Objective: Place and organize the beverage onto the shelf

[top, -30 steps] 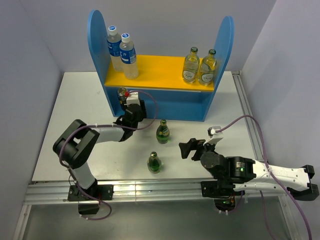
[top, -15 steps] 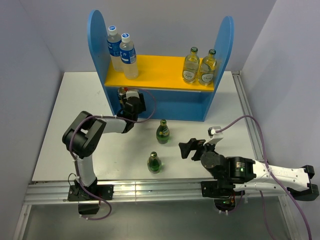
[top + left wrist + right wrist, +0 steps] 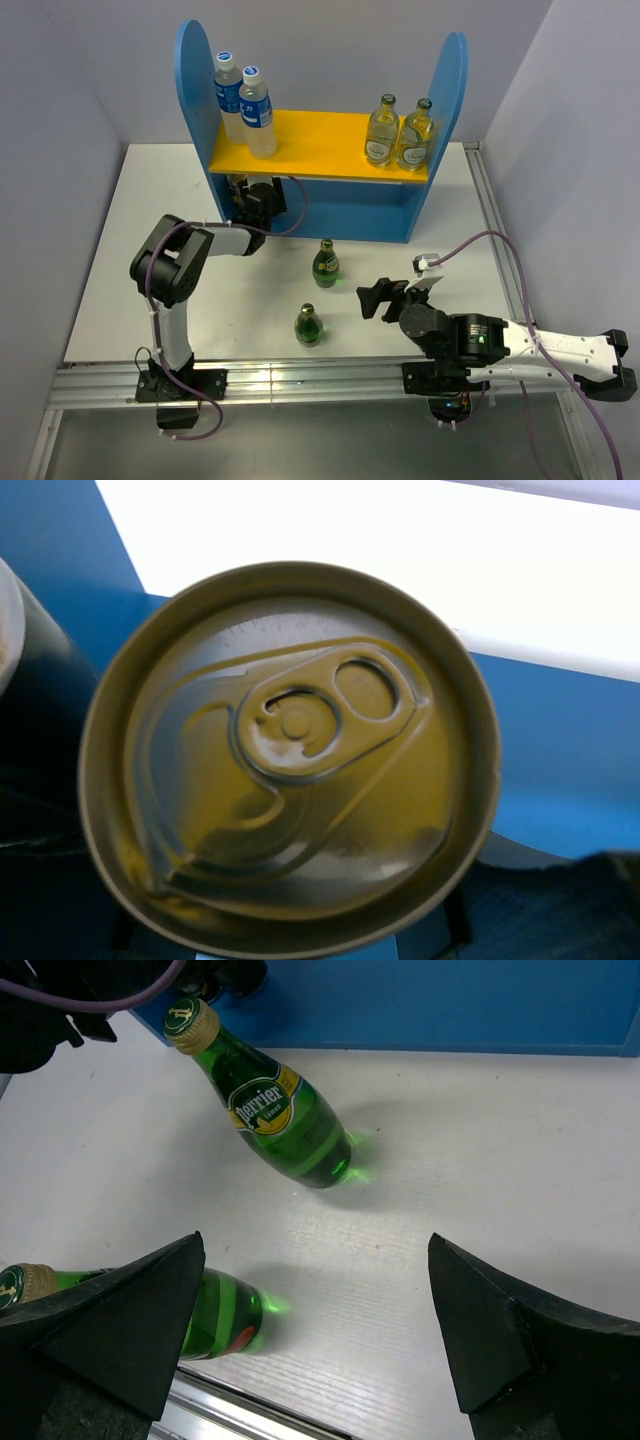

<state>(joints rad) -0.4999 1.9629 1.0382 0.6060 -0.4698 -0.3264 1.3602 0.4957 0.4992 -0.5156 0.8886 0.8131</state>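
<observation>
Blue shelf [image 3: 320, 142] at the table's far edge: round-topped side panels, yellow upper board with two water bottles [image 3: 243, 105] left, two pale glass bottles [image 3: 398, 132] right. Left gripper [image 3: 258, 200] inside the lower level, clamped on a gold-topped can [image 3: 290, 750]. Right gripper [image 3: 375, 297] gapes empty near two green bottles [image 3: 325, 263] on the white table [image 3: 150, 200], pale walls around

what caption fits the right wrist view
Open right gripper faces two green bottles on the white table, blue shelf behind.

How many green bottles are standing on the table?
2. One green bottle stands just in front of the shelf; the other stands further forward, slightly left. The shelf's lower level is partly hidden.
</observation>
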